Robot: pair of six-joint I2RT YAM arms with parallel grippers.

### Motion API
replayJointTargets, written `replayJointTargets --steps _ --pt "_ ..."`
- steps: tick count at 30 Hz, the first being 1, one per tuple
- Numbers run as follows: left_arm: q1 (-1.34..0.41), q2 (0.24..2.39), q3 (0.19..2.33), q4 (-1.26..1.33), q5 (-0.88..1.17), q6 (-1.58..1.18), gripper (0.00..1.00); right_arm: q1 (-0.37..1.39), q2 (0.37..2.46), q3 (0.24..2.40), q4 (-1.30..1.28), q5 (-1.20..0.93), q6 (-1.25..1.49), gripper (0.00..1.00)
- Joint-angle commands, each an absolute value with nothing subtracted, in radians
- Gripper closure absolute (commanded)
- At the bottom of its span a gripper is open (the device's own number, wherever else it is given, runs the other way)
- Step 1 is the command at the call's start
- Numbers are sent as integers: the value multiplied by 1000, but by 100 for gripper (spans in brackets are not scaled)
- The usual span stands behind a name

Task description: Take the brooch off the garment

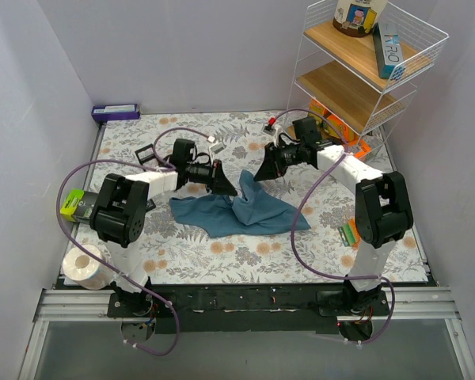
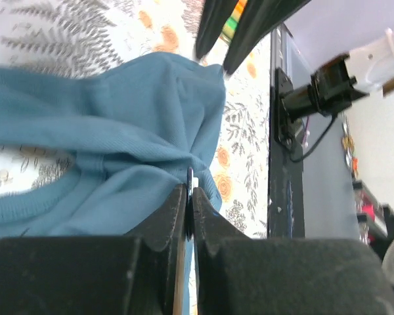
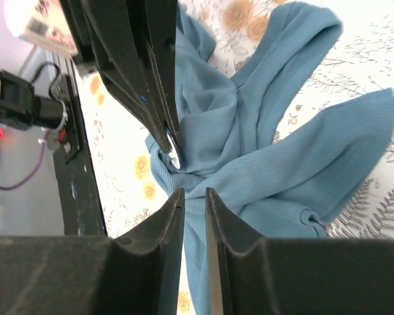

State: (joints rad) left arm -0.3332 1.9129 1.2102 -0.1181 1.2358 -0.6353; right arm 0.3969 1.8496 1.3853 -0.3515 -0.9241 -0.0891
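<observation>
The left gripper [image 2: 189, 191] is pinching its black fingers onto a tiny whitish brooch [image 2: 190, 176] at a gathered fold of the soft teal-blue T-shirt [image 2: 118, 125], which is lying on the floral-patterned bench [image 2: 244, 138]. Beyond the T-shirt, the right gripper [image 2: 214, 60] is hanging with fingers apart.

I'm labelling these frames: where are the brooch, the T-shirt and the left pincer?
brooch [image 3: 175, 157]: right wrist view, its white body showing against the cloth.
T-shirt [image 1: 257, 212]: top view, the bunched middle of the cloth.
left pincer [image 2: 190, 191]: left wrist view, midway between its closed fingertips.
</observation>
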Motion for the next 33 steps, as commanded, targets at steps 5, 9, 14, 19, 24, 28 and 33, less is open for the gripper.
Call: replayJointTargets --steps 5,9,14,19,24,28,33 --pt "-333 1850 936 978 988 -1518 100 383 1770 1249 -126 -1023 127 65" --pt "-342 1868 905 1080 884 -1592 100 406 1779 1224 -97 -1009 144 67" --pt "-359 1902 907 1161 836 -1641 100 454 1813 1238 -45 -1000 164 67" --pt "-364 1927 905 1184 805 -1657 100 500 1844 1311 -63 -1087 114 71" --pt "-362 1936 908 1267 817 -1706 100 402 1816 1364 -276 -1158 3 67" --pt "-356 1910 877 1319 827 -1736 100 338 1822 1448 -377 -1210 -29 66" --pt "-353 1876 841 1344 854 -1740 100 333 1865 1512 -275 -1155 41 67"
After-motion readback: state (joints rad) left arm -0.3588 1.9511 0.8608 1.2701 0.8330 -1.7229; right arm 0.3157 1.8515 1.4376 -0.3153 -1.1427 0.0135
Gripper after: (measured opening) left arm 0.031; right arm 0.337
